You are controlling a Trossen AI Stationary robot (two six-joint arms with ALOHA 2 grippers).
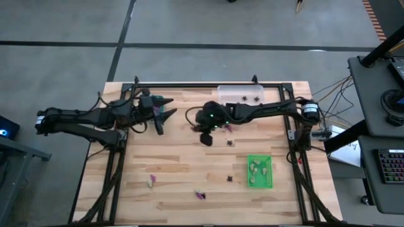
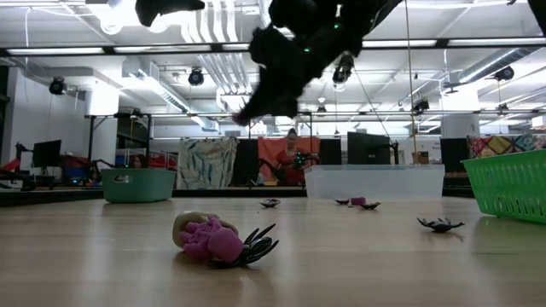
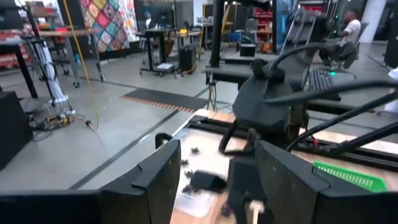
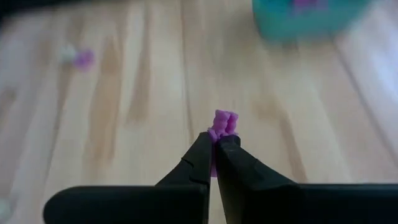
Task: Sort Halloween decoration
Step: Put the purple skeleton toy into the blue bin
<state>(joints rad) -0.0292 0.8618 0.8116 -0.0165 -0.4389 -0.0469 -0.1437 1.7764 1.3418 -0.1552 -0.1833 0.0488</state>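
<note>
Pinched upright in the right hand [image 4: 216, 140], a purple trinket [image 4: 224, 121] juts lengthwise past the fingertips

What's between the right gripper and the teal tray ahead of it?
Only bare wooden table in the right wrist view. The right gripper, shut on a purple trinket, points toward the teal tray.

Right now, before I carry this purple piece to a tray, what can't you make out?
- Teal tray contents: right wrist view, blurred and cut off by the edge.
- Purple trinket shape: right gripper, shut on it, covers its lower part.
- Green tray contents: high view, too small.
</note>
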